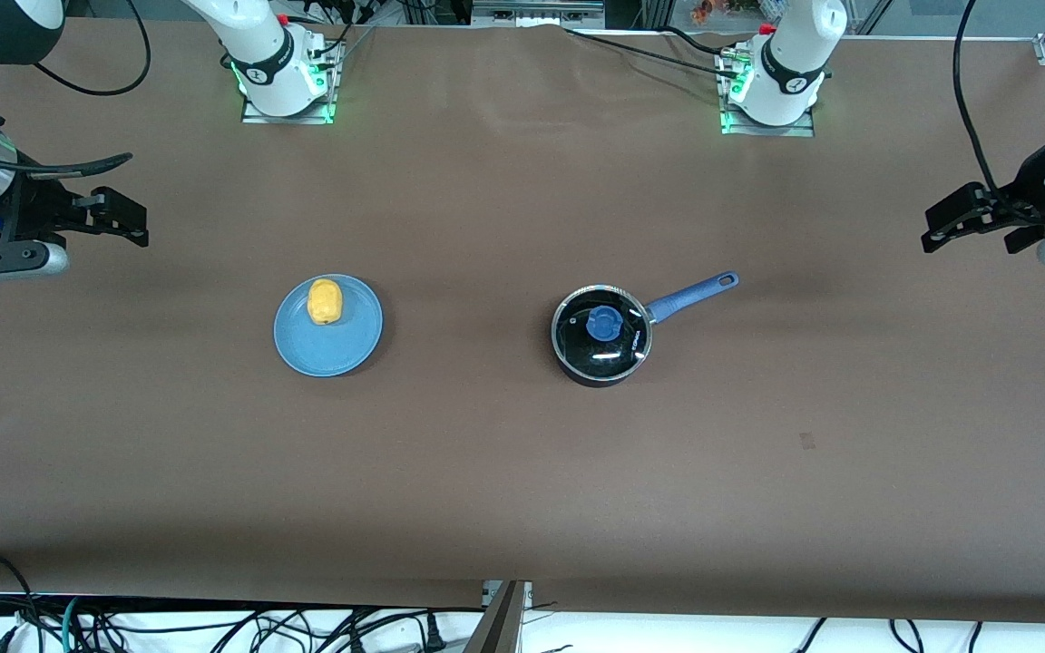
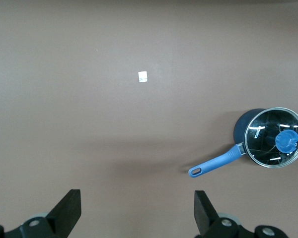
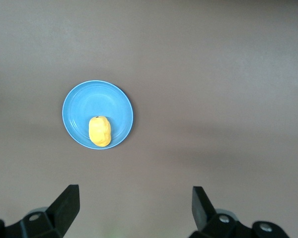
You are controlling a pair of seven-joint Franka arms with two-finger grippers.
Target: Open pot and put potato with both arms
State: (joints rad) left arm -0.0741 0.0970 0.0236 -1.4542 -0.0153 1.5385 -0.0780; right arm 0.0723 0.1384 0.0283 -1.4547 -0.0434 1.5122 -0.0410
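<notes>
Two white jointed arms at a brown table, both waiting at its ends. The small round black saucepan [image 1: 601, 340] with a round glass lid [image 1: 601, 328] and blue knob [image 1: 603, 323] stands upright on the brown table [image 1: 522, 472], toward the left arm's end of the middle. The lid sits closed on the pot. Its long straight blue handle [image 1: 693, 296] sets the pot's long axis: it runs obliquely from the rim, pointing toward the left arm's end of the table and away from the front camera, and ends in a hanging loop. The small lumpy oval yellow-orange potato [image 1: 325, 301] lies on the flat light-blue round plate [image 1: 332, 349], toward the right arm's end and well apart from the pot; it rests on the part of the plate farther from the front camera, its long axis running roughly toward and away from that camera. The left gripper [image 1: 971, 222] hangs above the table's edge at the left arm's end, fingers [image 2: 68, 210] spread wide and empty. The right gripper [image 1: 114, 218] hangs above the right arm's end, fingers [image 3: 65, 204] likewise wide apart, holding nothing. A small white scrap [image 2: 143, 77] lies on the bare table in the left wrist view.
</notes>
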